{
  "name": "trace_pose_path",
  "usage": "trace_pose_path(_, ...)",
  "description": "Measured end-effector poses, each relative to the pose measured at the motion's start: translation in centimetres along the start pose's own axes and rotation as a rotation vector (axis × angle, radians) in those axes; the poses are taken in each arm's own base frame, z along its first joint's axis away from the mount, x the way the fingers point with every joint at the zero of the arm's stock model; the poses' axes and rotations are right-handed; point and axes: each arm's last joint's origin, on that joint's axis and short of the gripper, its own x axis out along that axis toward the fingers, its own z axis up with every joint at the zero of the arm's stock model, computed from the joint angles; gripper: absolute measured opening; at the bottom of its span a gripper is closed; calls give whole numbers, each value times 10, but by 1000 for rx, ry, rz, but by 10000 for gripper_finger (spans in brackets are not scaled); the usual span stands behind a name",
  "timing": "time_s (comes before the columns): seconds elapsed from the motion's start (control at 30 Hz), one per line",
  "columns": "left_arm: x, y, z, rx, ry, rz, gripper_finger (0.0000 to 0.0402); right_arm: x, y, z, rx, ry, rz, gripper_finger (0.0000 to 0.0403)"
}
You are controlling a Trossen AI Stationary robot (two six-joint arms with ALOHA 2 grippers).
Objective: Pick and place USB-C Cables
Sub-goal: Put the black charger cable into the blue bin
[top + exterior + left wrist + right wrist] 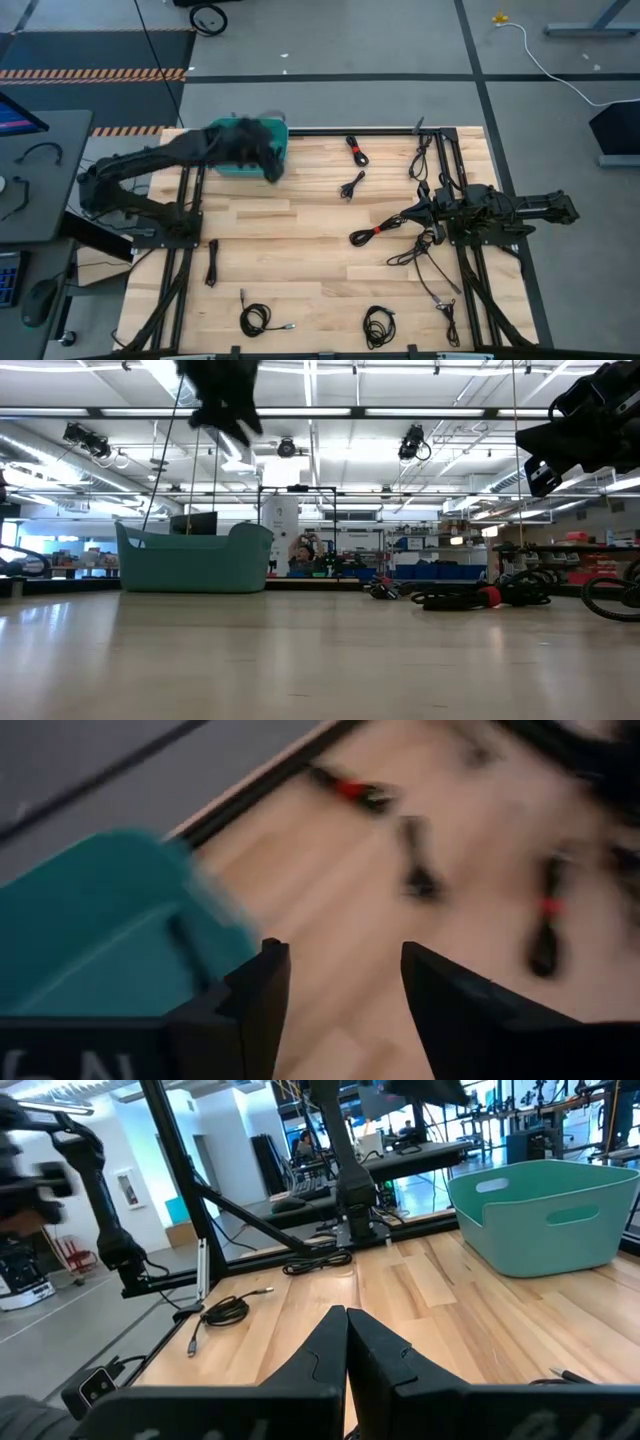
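The teal bin (280,128) stands at the table's far left; my left arm covers most of it, and it also shows in the low view (195,560). My left gripper (335,990) is open and empty, raised above the bin's right end (268,168) (225,405). Thin black USB-C cables lie scattered on the wood. One with a red tie (357,150) lies near the far edge, a plain one (352,185) below it, and another red-tied one (372,233) at mid-table. My right gripper (346,1330) is shut and empty, hovering at the right (412,213) beside that cable.
More cable coils lie along the near edge (255,318) (380,325) and one straight bundle (212,262) at the left. Loose black cables (418,250) sprawl under the right arm. Dark frame rails (180,290) run over both table sides. Bare wood (300,250) spans the middle.
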Motion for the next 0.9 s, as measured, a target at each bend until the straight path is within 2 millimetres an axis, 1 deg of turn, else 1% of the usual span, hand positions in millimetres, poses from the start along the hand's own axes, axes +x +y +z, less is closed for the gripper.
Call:
trace_pose_path(0.07, -13, -33, -11, 96, -8, -74, 185, 0, 0, 0, 0, 2, 0, 13)
trace_pose_path(0.13, -23, -63, -29, 205, 17, -134, 178, 0, 0, 0, 0, 1, 0, 13)
trace_pose_path(0.23, -31, -107, -63, 376, 80, -206, 170, 0, 0, 0, 0, 0, 0, 13)
trace_pose_path(0.3, -32, -131, -90, 492, 151, -250, 165, 0, 0, 0, 0, 2, 0, 13)
trace_pose_path(0.37, -36, -154, -114, 580, 208, -332, 162, 0, 0, 0, 0, -2, 1, 13)
trace_pose_path(0.43, -38, -175, -139, 604, 293, -410, 160, 0, 0, 0, 0, 0, 0, 13)
trace_pose_path(0.5, -37, -194, -164, 566, 371, -449, 161, 0, 0, 1, 0, -5, 2, 13)
trace_pose_path(0.6, -33, -213, -196, 458, 534, -474, 163, 0, 0, 1, 0, -5, 1, 13)
trace_pose_path(0.63, -31, -218, -206, 404, 595, -458, 164, 0, 0, 1, 0, -6, 2, 13)
trace_pose_path(0.73, -22, -220, -232, 284, 789, -327, 172, 0, 0, 1, 0, -7, 2, 13)
trace_pose_path(0.8, -17, -221, -245, 260, 855, -266, 181, 0, 0, 1, 0, -9, 2, 13)
trace_pose_path(0.9, -10, -226, -255, 275, 873, -265, 200, 0, 0, 1, -1, -14, 4, 13)
